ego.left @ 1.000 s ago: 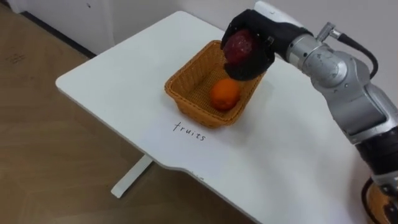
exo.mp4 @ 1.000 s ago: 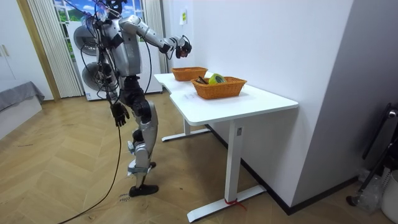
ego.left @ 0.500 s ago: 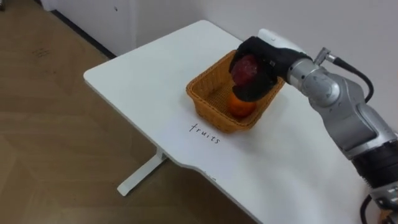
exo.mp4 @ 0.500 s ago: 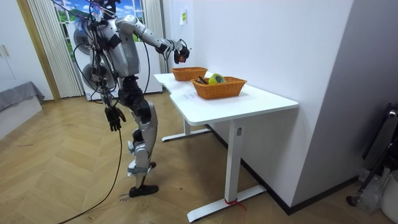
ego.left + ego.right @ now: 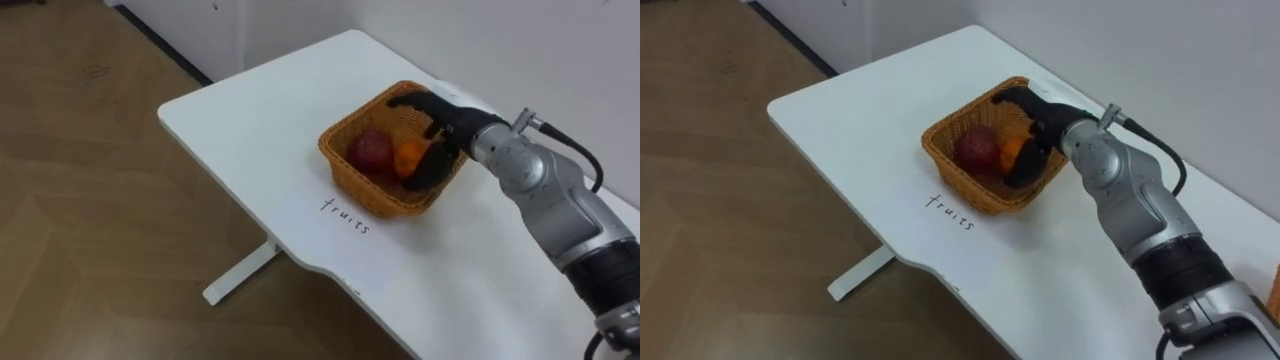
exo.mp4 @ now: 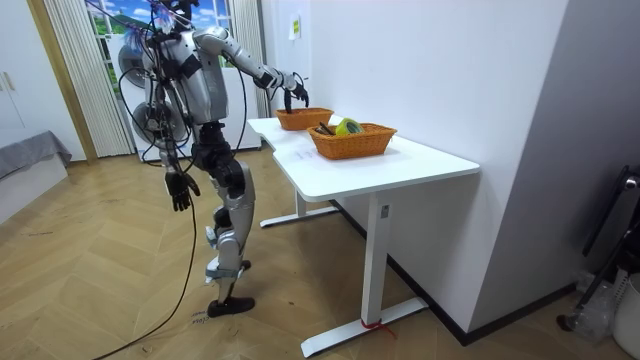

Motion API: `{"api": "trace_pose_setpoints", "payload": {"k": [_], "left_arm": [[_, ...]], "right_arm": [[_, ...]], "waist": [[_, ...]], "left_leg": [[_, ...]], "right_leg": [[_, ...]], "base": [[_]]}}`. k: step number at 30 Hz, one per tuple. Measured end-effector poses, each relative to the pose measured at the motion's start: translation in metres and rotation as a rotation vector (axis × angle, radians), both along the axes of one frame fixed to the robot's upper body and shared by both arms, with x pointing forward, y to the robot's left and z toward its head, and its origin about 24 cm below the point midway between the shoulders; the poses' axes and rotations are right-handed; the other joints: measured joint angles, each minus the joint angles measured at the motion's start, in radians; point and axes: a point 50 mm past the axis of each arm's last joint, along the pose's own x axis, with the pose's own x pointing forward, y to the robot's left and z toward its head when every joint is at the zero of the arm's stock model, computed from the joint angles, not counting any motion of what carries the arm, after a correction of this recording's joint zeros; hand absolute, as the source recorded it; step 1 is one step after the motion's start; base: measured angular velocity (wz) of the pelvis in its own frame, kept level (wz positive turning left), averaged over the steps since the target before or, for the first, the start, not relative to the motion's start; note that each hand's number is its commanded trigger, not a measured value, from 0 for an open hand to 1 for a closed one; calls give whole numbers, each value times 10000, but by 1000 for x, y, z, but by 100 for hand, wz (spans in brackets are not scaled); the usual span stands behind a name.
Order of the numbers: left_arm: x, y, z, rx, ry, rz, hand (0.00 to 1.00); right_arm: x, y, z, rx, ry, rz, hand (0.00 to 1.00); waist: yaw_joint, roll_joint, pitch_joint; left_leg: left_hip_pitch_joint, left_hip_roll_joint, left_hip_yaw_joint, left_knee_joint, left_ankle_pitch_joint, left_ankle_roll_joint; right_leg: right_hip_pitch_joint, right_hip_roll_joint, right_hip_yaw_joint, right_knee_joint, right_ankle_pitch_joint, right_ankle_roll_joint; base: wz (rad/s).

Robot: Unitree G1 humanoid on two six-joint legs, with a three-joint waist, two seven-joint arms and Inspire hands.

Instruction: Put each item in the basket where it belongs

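One apple (image 5: 370, 150) beside spread fingers (image 5: 408, 100)

You see the robot standing on the wood floor (image 6: 100, 260) at the far end of the white table (image 6: 400, 165), facing it. Its right hand (image 6: 290, 92) reaches out above the far basket (image 6: 303, 119), fingers apparently pointing down, though it is small at this range. The left hand (image 6: 178, 190) hangs loose beside its thigh. The near basket (image 6: 352, 140) holds a yellow-green item (image 6: 347, 126).
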Motion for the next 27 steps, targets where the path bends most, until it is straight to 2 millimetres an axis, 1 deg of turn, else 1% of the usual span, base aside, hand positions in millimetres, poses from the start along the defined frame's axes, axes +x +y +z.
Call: {"api": "trace_pose_setpoints", "payload": {"k": [5, 7, 12, 18, 22, 24, 25, 27], "left_arm": [[1, 1, 1, 129, -108, -46, 0], [0, 1, 1, 144, -101, -61, 0], [2, 1, 1, 146, -161, -96, 0], [0, 1, 1, 133, -89, -118, 0], [-1, 1, 1, 101, -37, -125, 0], [-1, 1, 1, 96, -51, -129, 0], [-1, 0, 1, 77, -51, -117, 0], [-3, -2, 0, 2, -15, -91, 0]], "right_arm": [[0, 0, 0, 14, -32, 78, 0], [0, 1, 0, 26, -127, 151, 0], [0, 0, 1, -79, -223, 113, 0], [1, 1, 2, -92, -450, 94, 0], [1, 0, 3, -87, -567, 29, 0], [1, 0, 3, -88, -578, 11, 0], [1, -1, 5, -70, -633, -6, 0], [2, -1, 13, 85, -947, 10, 0]], "waist": [[-121, -4, -3], [-267, -7, -5], [-363, -7, -15], [-489, 19, -70], [-560, 142, -145], [-602, 197, -162], [-683, 223, -171], [-798, 310, -176]], "left_leg": [[-6, 7, -5, 18, -2, -5], [-11, 7, -16, 19, -2, -5], [4, 7, -14, 19, -1, -3], [75, 5, -16, 22, 2, -3], [184, 6, -6, 8, 8, -7], [204, 10, 7, 8, 12, -10], [206, 30, 68, 10, 11, -10], [199, 32, 120, 9, 11, -7]], "right_leg": [[8, 8, 10, 39, 2, -4], [-18, -5, 10, 98, 2, -3], [-31, -17, 16, 129, 2, -4], [-18, -16, 14, 128, 2, -3], [51, -20, 80, 143, 2, -4], [64, -20, 98, 151, 2, -4], [47, -19, 178, 150, 2, -4], [9, -18, 285, 149, 6, -12]], "base": [[0], [0], [0], [0], [-4], [-3], [-8], [-10]]}}
